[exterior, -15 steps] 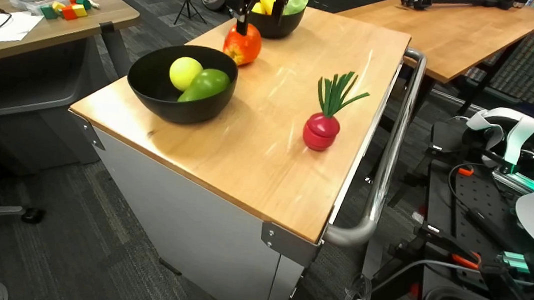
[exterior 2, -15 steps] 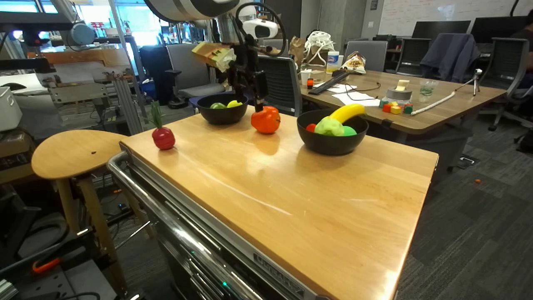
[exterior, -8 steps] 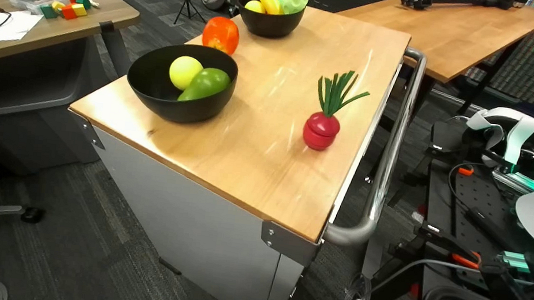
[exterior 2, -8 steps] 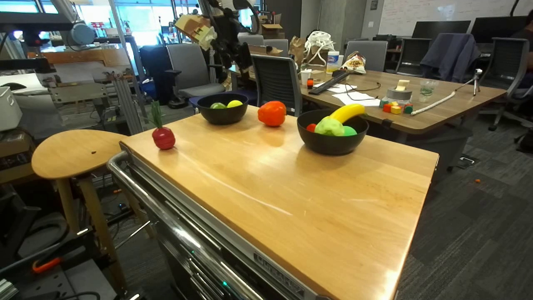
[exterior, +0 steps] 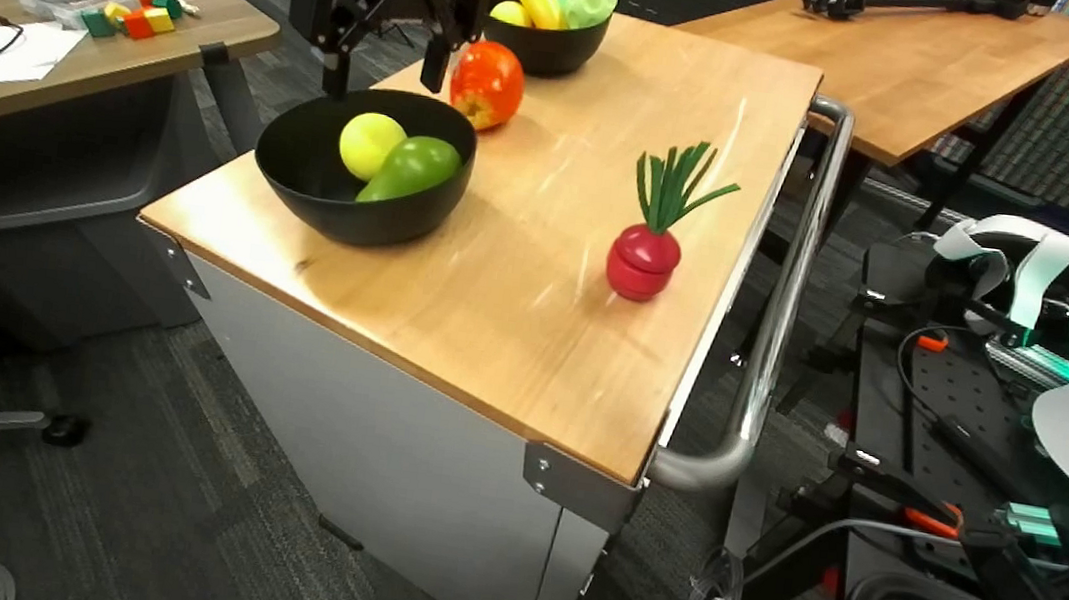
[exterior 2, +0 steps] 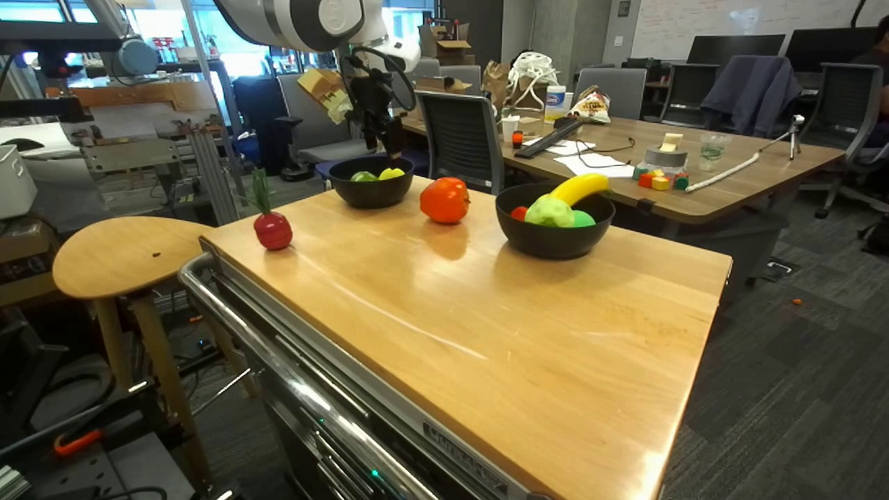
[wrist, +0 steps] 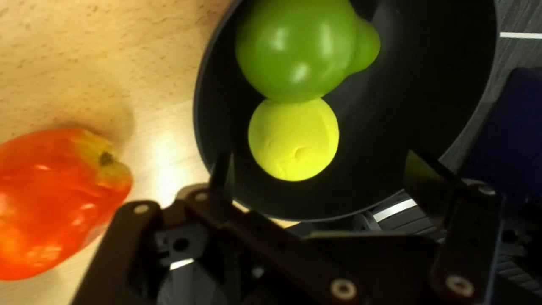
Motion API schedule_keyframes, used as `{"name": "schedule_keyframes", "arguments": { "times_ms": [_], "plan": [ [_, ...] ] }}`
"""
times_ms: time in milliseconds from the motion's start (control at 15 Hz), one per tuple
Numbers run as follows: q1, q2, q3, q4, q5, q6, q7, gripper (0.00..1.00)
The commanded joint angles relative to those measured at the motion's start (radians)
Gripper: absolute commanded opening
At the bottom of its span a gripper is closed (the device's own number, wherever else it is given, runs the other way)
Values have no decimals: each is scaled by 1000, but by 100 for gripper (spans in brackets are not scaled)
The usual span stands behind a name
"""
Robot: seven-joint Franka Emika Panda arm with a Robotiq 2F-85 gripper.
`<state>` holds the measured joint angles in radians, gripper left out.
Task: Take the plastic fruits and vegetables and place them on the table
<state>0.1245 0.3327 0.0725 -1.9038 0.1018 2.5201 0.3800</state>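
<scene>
Tool (exterior: 385,77), jaws spread apart, above black bowl (wrist: 415,84): round yellow fruit (wrist: 293,140), dented, beside glossy green fruit (wrist: 298,51), knob-ended.

the robot's arm (exterior 2: 312,21), at the top of an exterior view and left of the middle, is white and dark grey, with fat, round parts and a pale circle on one. just under it, black cables (exterior 2: 410,78) curl in loops. near them is a yellow-tan block (exterior 2: 321,87) with a pale, crinkly end. at the upper left of an exterior view, the gripper (exterior: 384,87) is black, with "robotiq" in small, light letters. low in the wrist view, round silver screws (wrist: 343,289) dot its black bars (wrist: 296,259), and its fingers (wrist: 423,182) are dark and flat inside.
</scene>
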Motion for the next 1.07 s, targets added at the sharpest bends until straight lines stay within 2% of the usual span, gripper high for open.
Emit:
{"name": "schedule_keyframes", "arguments": {
  "times_ms": [0, 133, 400, 467, 533, 667, 1000],
  "plan": [
    [36, 76, -21, 102, -16, -58, 57, 100],
    [56, 107, -39, 129, -43, -76, 91, 97],
    [118, 143, -96, 142, -159, -48, 173, 100],
    [134, 151, -109, 141, -191, -40, 189, 95],
    [148, 158, -119, 142, -217, -40, 202, 74],
    [164, 168, -125, 144, -245, -58, 215, 70],
    [187, 113, -115, 89, -273, -53, 204, 31]
  ]
}}
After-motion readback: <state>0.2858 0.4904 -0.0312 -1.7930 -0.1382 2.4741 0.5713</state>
